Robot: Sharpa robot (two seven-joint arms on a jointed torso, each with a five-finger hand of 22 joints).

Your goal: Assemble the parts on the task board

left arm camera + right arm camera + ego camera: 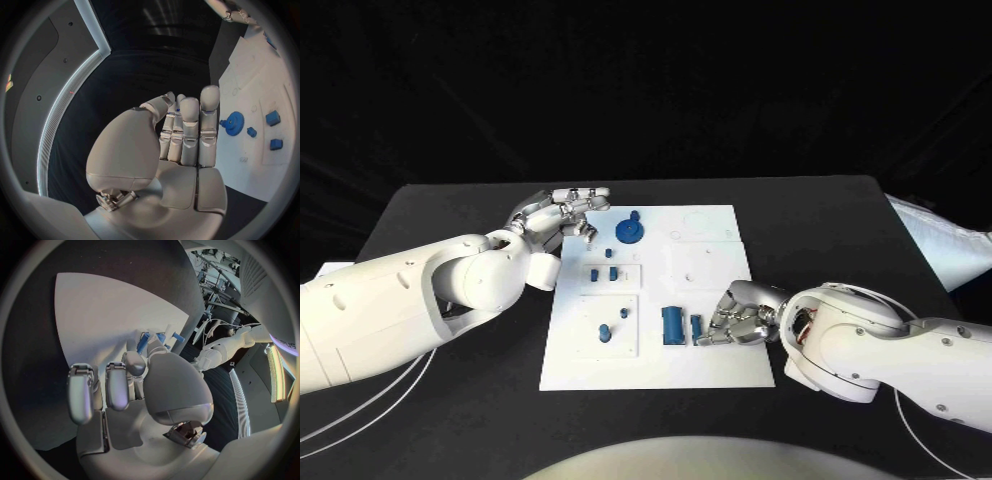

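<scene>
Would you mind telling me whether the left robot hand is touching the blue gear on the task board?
Apart. In the left wrist view, white task board shows between the left robot hand and the blue gear, whose fingers are straight and hold nothing.

My bench (459,210) is black. The white board (711,365) lies flat at its middle, and a white bag (935,240) rests at the far right edge.

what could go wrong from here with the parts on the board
The right hand sits at the task board's edge, right beside two blue cylinders lying on their sides; a careless finger could knock them away. The left hand hovers near the blue gear at the far corner and could nudge it off its seat.
</scene>
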